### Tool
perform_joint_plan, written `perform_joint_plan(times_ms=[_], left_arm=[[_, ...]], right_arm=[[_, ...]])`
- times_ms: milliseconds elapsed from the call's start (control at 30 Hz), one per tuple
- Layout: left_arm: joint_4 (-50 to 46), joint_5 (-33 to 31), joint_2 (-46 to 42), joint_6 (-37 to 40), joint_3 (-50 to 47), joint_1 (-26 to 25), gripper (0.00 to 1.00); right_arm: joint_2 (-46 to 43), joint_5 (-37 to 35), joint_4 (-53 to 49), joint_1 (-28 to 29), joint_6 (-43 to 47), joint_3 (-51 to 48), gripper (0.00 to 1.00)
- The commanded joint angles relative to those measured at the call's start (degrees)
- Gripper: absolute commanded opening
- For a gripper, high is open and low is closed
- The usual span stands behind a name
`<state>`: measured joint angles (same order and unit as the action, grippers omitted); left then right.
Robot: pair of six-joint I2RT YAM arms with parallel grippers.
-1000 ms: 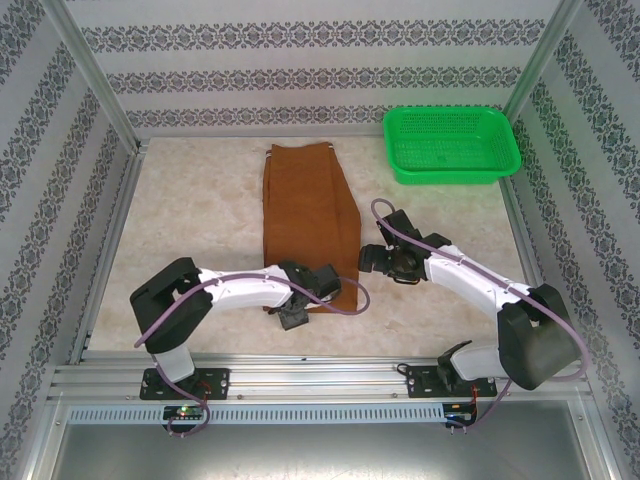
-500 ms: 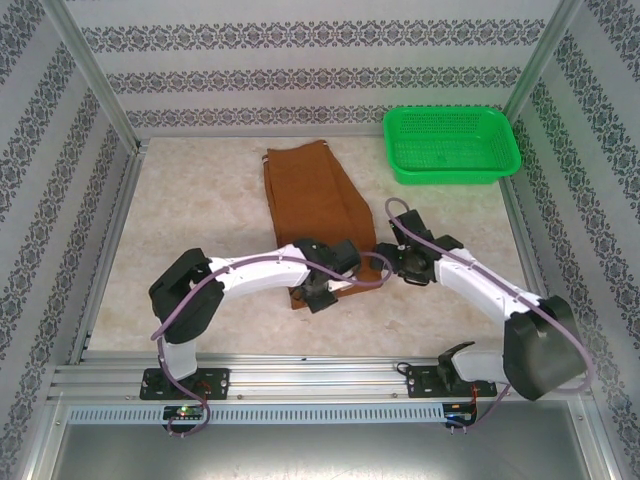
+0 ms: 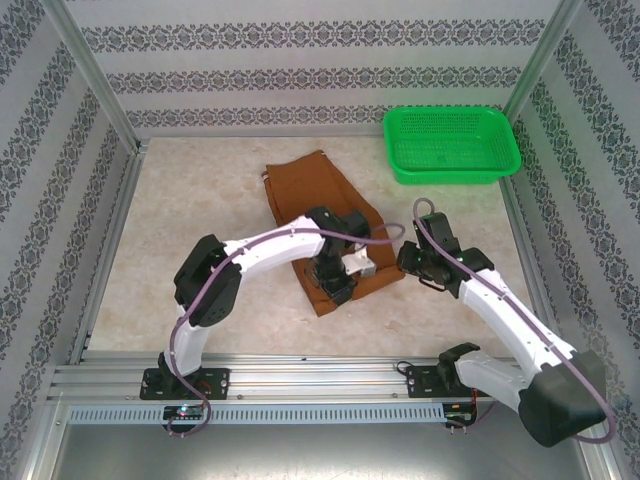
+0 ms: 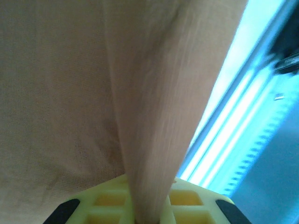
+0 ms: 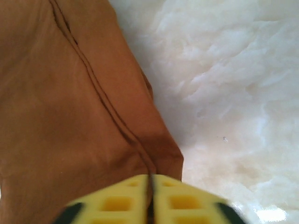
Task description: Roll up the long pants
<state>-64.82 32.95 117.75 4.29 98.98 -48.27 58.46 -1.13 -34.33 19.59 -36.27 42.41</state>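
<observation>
Wrist views: left hand (image 4: 148, 207) clamps a raised fold of long pants (image 4: 60, 93); right hand (image 5: 150, 198) pinches their seamed edge.

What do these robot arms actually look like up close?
The left arm and right arm are each made of slim white tubes joined by chunky black housings. A purple cable loops loosely along each. The jaws are pale yellow plastic with a waffle-like grid of square hollows and black patches at their outer edges.
</observation>
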Motion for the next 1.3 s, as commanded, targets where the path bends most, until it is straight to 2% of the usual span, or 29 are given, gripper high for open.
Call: perform_joint_plan(times_ms=[0,167,333,433,600,733,900,1167,1267], left_arm=[[-4.13,18.05,2.00,0.43,2.47,4.95,0.18],[-6.10,24.50,6.97,2.27,3.89,7.42,0.18],[-4.08,20.17,9.34,-0.03,2.71,9.31,0.11],[-1.53,19.84,8.71,-1.27,0.52,10.40,0.08],[5.98,18.34,6.29,-7.68,-4.55,14.48,0.04],[8.91,19.58,5.15,-10.58,-7.04,17.31,0.02],[7.59,18.01,6.80,-9.51,-5.73,17.73,0.02],[4.70,11.73,9.95,-6.38,-3.76,17.76,0.03],[5.08,9.12,10.04,-5.22,-4.41,17.73,0.11]], right_arm=[[-1.68,0.64,-0.62,-0.60,-0.21,-2.01,0.00],[-2.13,3.21,1.25,-0.60,-0.47,-2.87,0.00],[-3.41,3.85,0.43,-0.50,0.16,-1.82,0.00],[-4.80,4.22,-0.42,-0.52,0.31,-1.77,0.00],[-6.44,12.87,0.66,-0.24,0.66,-2.73,0.00],[-5.88,14.31,1.22,1.79,0.10,-2.69,0.00],[-0.43,14.84,3.03,4.02,0.33,-1.10,0.00],[13.86,15.54,12.29,6.82,0.07,0.89,0.00],[19.58,14.72,14.43,6.77,0.46,1.71,0.00]])
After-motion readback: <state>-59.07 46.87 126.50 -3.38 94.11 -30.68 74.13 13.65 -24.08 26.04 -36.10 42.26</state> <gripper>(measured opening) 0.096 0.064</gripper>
